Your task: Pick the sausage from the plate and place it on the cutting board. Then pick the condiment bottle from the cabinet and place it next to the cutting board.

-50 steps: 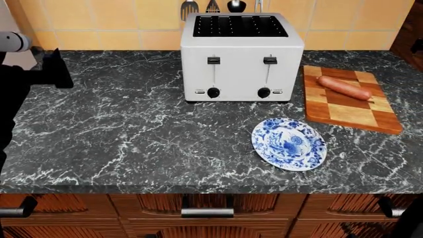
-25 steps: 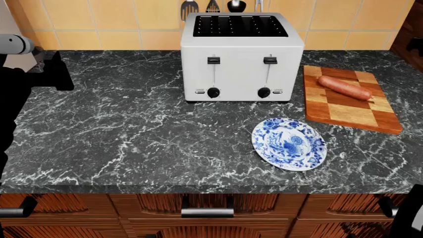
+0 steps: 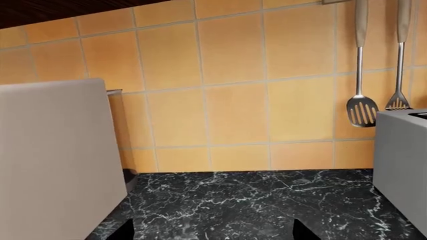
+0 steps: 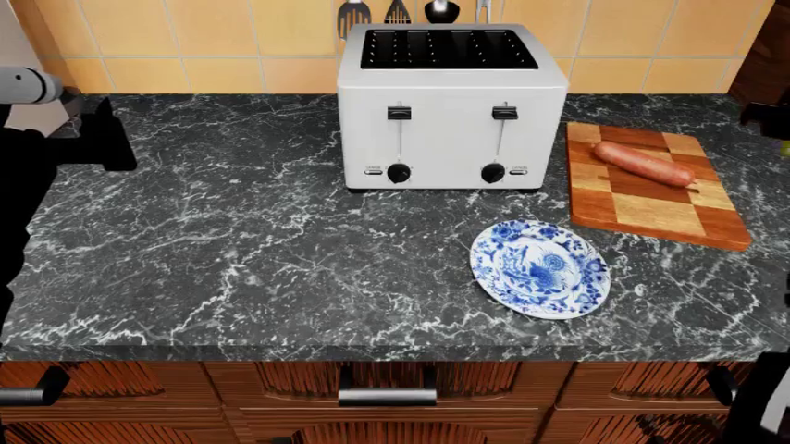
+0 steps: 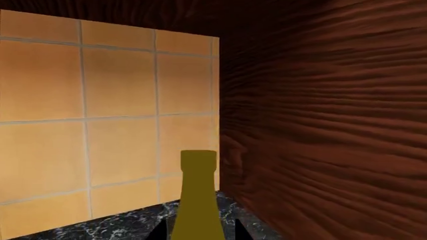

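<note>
While drawer handles (image 4: 387, 396) line the cabinet front nearest the head cam, the dark marble desk (image 4: 247, 240) spreads above them. Plate (image 4: 539, 268) sits near front edge, right of centre, nothing on it. Behind it, to the right, cutting board (image 4: 654, 185) lies flat w/ sausage (image 4: 643, 163) resting diagonally on its far half, apart from plate. Toaster (image 4: 450, 106) stands just left of board, against tiled wall; utensils (image 4: 354, 14) hang behind it.

Left end effector (image 4: 105, 134) hovers over desk's far left; in left wrist cam only two dark fingertips (image 3: 125, 231) show, set wide apart w/ nothing between: released.

Right wrist cam: condiment bottle (image 5: 198, 200) upright close ahead, dark-yellow neck and flat top, in corner btwn tile wall and dark wood cabinet side (image 5: 327, 125). Right end effector (image 5: 199, 231) fingertips flank bottle's lower neck closely; contact can't be judged, so clenched or not: can't tell.
</note>
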Tool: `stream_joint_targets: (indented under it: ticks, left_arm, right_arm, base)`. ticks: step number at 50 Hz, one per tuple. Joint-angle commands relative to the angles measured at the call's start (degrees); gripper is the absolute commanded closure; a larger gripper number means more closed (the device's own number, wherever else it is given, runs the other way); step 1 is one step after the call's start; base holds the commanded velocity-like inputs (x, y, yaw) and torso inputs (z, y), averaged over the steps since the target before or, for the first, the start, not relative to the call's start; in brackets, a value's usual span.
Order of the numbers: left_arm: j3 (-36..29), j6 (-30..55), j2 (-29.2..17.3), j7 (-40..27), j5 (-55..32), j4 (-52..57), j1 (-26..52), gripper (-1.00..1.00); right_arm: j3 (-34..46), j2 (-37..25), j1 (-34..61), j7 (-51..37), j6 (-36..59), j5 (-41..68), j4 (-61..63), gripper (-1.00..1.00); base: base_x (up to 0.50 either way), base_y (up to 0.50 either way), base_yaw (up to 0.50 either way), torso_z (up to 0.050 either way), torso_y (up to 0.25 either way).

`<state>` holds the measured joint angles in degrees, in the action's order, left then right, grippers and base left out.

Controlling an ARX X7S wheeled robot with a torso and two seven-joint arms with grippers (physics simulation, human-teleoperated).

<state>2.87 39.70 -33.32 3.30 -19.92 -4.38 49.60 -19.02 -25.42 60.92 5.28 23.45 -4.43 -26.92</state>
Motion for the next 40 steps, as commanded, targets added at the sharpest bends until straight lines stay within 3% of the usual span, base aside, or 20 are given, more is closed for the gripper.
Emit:
stream_joint_targets:
  ticks: [1, 40]
  left_arm:
    - [0.2, 0.1, -0.1, -0.2, -0.2, 0.2, -0.1, -1.00]
    - [0.3, 0.3, -0.2, -0.3, -0.8, 0.8, -0.7, -1.00]
  right_arm:
    - [-0.4, 0.2, -0.8, 0.2, 2.0, -0.3, 0.5, 1.00]
    - [-4.5, 1.0, -8.6, -1.6, 1.3, 1.1, 4.8, 1.00]
  base:
    - [0.00, 0.00, 0.00, 0.000, 0.000]
    - [0.00, 0.00, 0.00, 0.000, 0.000]
